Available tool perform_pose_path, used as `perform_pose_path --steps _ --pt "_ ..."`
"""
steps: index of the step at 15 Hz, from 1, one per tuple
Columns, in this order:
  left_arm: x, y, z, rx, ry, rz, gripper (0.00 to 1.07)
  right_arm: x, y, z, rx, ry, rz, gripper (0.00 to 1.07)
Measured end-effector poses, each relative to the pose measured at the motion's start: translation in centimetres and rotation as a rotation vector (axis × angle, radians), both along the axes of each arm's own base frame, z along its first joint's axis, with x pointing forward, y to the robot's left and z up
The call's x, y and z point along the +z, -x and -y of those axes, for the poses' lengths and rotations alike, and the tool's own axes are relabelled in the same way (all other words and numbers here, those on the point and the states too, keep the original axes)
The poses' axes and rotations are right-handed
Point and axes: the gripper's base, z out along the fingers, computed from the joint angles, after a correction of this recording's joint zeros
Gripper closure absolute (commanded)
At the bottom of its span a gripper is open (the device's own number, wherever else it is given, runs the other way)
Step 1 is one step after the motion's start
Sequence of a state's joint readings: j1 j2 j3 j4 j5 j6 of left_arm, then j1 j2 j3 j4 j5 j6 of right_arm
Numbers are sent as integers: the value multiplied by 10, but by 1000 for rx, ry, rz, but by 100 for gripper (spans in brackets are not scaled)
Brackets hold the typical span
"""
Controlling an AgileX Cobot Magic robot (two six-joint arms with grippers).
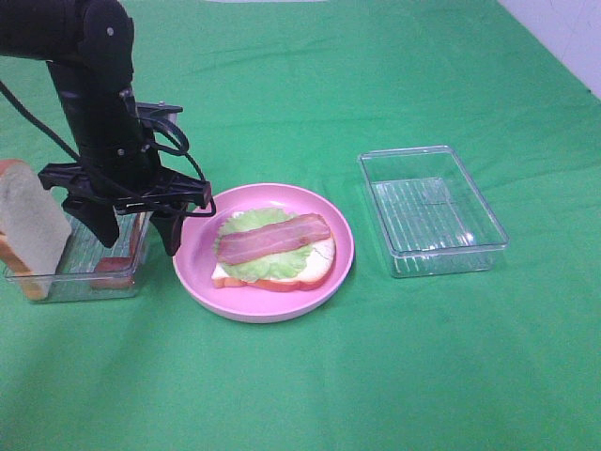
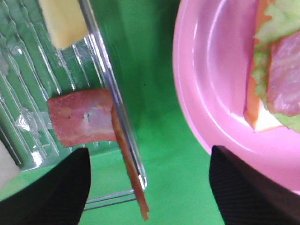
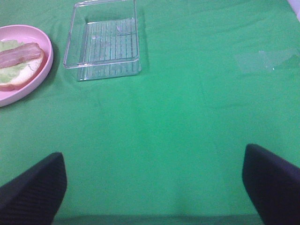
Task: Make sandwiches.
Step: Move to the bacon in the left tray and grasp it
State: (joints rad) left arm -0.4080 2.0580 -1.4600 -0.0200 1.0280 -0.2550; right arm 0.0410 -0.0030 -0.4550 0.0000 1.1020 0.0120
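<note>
The open sandwich [image 1: 272,252] lies on the pink plate [image 1: 202,282]: bread, lettuce [image 1: 246,225], one bacon strip [image 1: 272,239] on top. I judge the filling stage half done, cheese and a top slice missing. My left gripper [image 1: 138,235] hangs empty with jaws spread low across the right wall of the left tray [image 1: 84,287], where cheese [image 2: 63,21], spare bacon [image 2: 82,117] and upright bread [image 1: 33,225] wait. Next I would shift over the tray and descend inside its wall. The right gripper [image 3: 154,187] is spread wide over bare cloth
</note>
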Motion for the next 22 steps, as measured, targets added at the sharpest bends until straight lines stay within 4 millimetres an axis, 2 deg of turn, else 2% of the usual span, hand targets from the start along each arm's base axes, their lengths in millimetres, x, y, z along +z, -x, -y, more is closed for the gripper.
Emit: perform_pose_path --steps 7,12,14,19,21,22 --pt "0 -2 0 -3 1 17 43 0 0 0 0 0 0 11" --pt "0 -2 0 -3 2 18 97 0 0 0 0 0 0 11" --pt "0 -2 0 -3 2 18 107 0 0 0 0 0 0 11" --pt "1 -1 0 -4 -1 17 107 0 0 0 0 0 0 11" --pt "10 1 -1 -4 2 22 107 0 0 0 0 0 0 11" --pt "22 4 -2 -4 8 34 107 0 0 0 0 0 0 11"
